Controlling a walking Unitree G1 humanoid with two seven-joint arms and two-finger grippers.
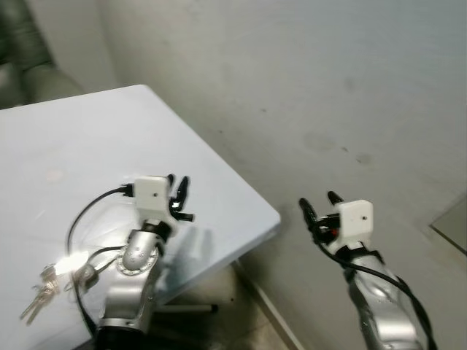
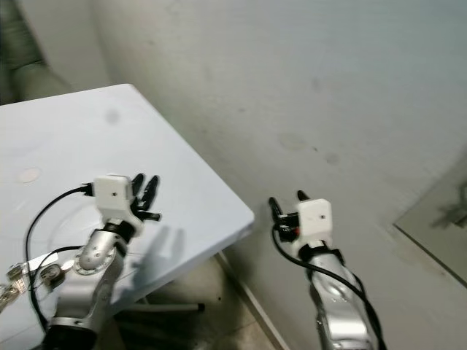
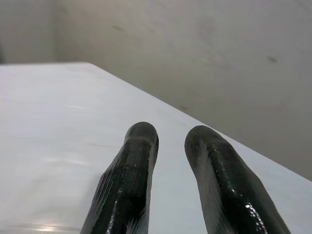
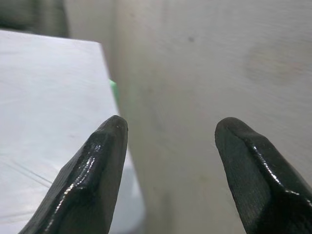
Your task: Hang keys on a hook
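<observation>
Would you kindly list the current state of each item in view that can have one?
keys: lying flat on the white table, not held, beside the left arm.
left gripper: empty, fingers slightly apart, above the table.
right gripper: open, empty, over the floor past the table's edge.

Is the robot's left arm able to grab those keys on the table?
Probably yes. The keys lie on the white table right beside the left arm, nothing covering them. But the left end effector points away past them, so the arm must pull back first.
</observation>
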